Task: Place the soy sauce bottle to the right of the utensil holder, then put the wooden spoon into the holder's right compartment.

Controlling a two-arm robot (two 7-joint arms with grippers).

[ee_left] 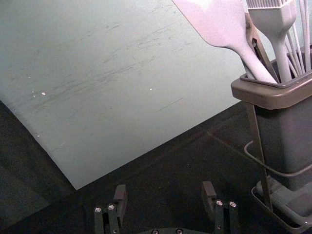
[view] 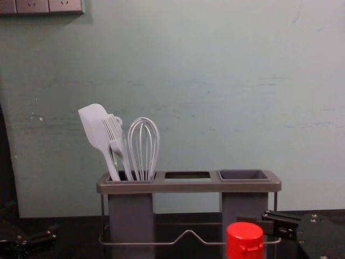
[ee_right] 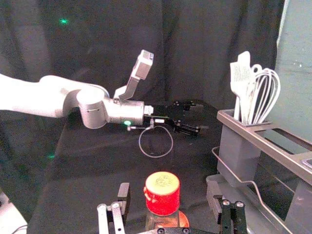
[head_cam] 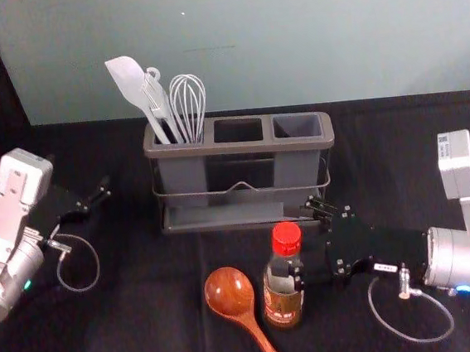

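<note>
the soy sauce bottle (head_cam: 282, 298), clear with a bright red ribbed cap and a brown label, stands upright on the black-covered table (head_cam: 141, 326) in front of the grey plastic utensil holder (head_cam: 183, 177), set between the spread fingertips of the right pincer (head_cam: 301, 244), with room showing on both sides of the cap. the glossy reddish-brown wooden spoon (head_cam: 229, 291) lies just to the bottle's left, its bowl toward the holder, well clear of the left pincer (head_cam: 95, 198). that one is parked to the holder's left, its tips apart with nothing between them.
</note>
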